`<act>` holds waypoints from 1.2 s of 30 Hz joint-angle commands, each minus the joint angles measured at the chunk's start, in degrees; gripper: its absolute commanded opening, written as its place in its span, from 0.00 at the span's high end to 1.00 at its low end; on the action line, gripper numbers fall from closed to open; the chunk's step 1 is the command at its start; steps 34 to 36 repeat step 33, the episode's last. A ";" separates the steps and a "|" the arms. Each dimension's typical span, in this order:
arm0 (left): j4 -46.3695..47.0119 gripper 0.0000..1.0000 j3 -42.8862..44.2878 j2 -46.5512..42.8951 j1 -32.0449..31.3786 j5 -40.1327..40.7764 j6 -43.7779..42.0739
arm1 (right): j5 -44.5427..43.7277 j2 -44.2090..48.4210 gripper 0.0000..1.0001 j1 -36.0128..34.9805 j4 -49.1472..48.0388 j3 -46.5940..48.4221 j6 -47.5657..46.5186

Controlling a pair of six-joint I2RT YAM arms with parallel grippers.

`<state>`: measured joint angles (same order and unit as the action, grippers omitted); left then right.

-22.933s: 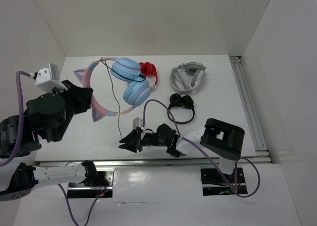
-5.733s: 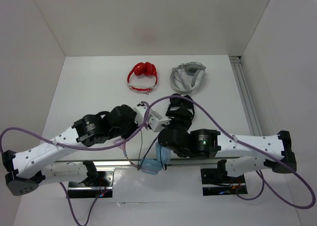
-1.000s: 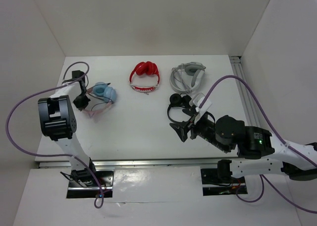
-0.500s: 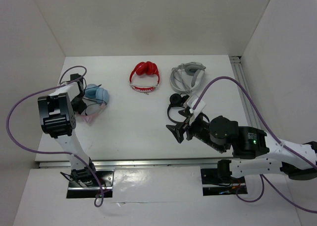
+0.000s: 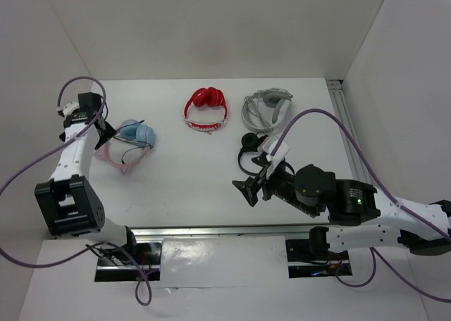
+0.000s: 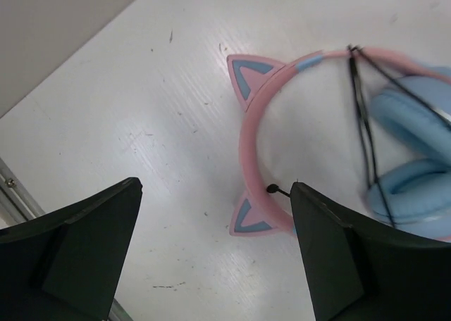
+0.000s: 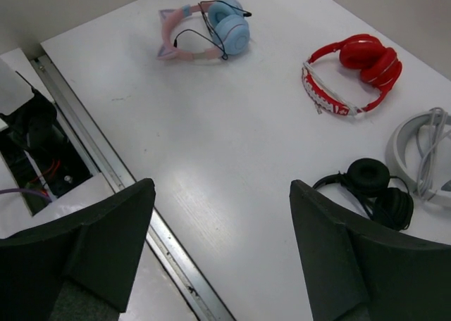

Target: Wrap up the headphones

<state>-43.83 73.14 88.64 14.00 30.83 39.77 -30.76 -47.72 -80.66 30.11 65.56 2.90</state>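
My left fingers (image 6: 70,243) are matt black plastic. The headphones (image 6: 250,159) look like smooth pink plastic, their blue cushions faintly glossy; the white table (image 6: 141,110) is matt and finely scuffed.

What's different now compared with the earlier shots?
The cat-ear headphones moved from the back middle to the left side, cable now wound across them. The left gripper let go and hangs open above them; the right gripper is open. The red pair, grey pair and black pair stayed put.
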 commanded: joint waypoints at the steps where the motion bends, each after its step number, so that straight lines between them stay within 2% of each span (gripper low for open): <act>1: -0.46 0.00 -0.20 -5.48 0.06 -0.59 2.24 | 0.44 -0.79 0.14 -0.37 -2.52 2.11 1.93; 2: -0.46 0.00 -0.20 -6.80 -0.46 -0.59 2.24 | 0.44 -0.79 0.02 -0.37 -2.51 2.12 2.46; 5: -0.46 0.00 -1.07 -14.52 -2.56 -3.22 0.05 | -3.50 -0.79 0.00 -0.37 0.03 3.96 7.46; 6: 0.06 0.00 -1.77 -20.81 -3.10 -4.62 -1.00 | -4.99 -0.79 0.00 -0.37 3.17 4.48 9.48; 9: 4.71 0.00 -8.70 -33.58 -5.64 -19.27 -8.28 | -9.13 2.18 0.00 -0.37 9.59 4.32 16.60; 10: 5.51 0.00 -10.90 -42.58 -6.26 -23.93 -9.70 | -9.14 3.33 0.00 -0.37 10.66 3.44 17.75; 11: 5.51 0.00 -15.18 -46.85 -6.79 -31.63 -10.84 | -10.18 4.47 0.00 -0.37 11.46 1.17 19.59; 14: 4.63 0.00 -20.04 -60.28 -6.79 -39.76 -12.08 | -11.42 9.13 0.00 -0.37 13.92 -2.44 22.32; 16: 2.71 0.00 -19.10 -64.80 -8.81 -40.40 -13.31 | -10.81 12.63 0.00 -0.37 15.93 -3.07 24.34; 19: 0.43 0.00 -18.48 -70.70 -10.21 -35.33 -12.27 | -8.79 18.25 0.00 -0.37 17.96 -5.79 25.84; 25: 2.26 0.00 -20.15 -80.72 -12.77 -35.31 -11.20 | -6.94 28.11 0.00 -0.37 17.35 -7.38 27.33; 36: 2.26 0.00 -20.15 -80.20 -12.77 -35.84 -11.20 | -8.17 26.64 0.00 -0.37 17.88 -7.90 28.04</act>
